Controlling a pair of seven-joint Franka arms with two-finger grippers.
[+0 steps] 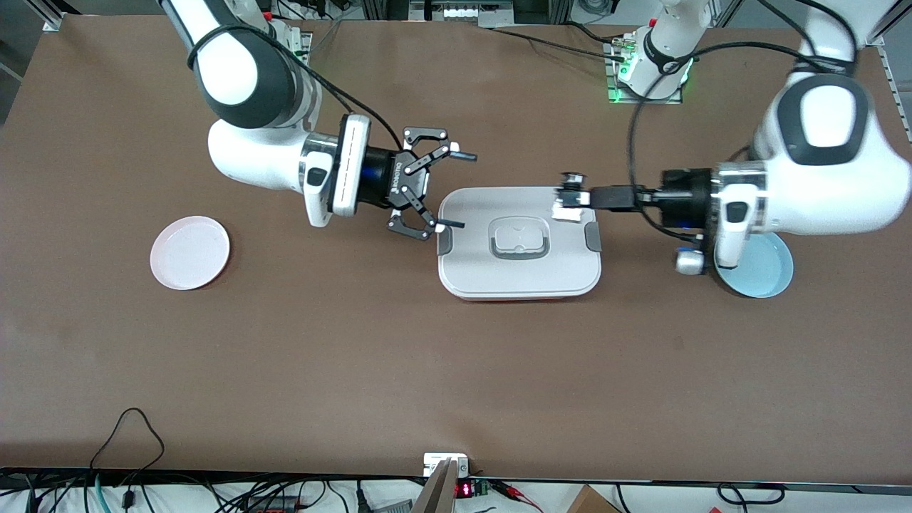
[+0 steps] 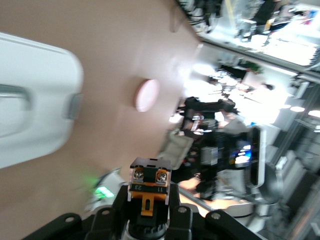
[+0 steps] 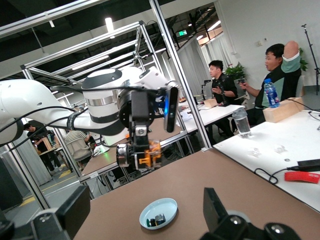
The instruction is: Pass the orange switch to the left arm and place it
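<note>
Box (image 1: 520,274) nearest; left gripper (image 1: 578,199) clamps orange switch (image 1: 570,196) sideways above; right gripper (image 1: 456,189) wide.

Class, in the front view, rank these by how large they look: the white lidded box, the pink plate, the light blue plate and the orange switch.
1. White lidded box
2. Round pink plate; the light blue plate is partly hidden by the left arm, so unranked
3. Tiny orange switch

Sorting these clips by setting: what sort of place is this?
Likely a robotics lab in an open office: aluminium framing around the brown table, cables along its edge, and people at desks nearby.
</note>
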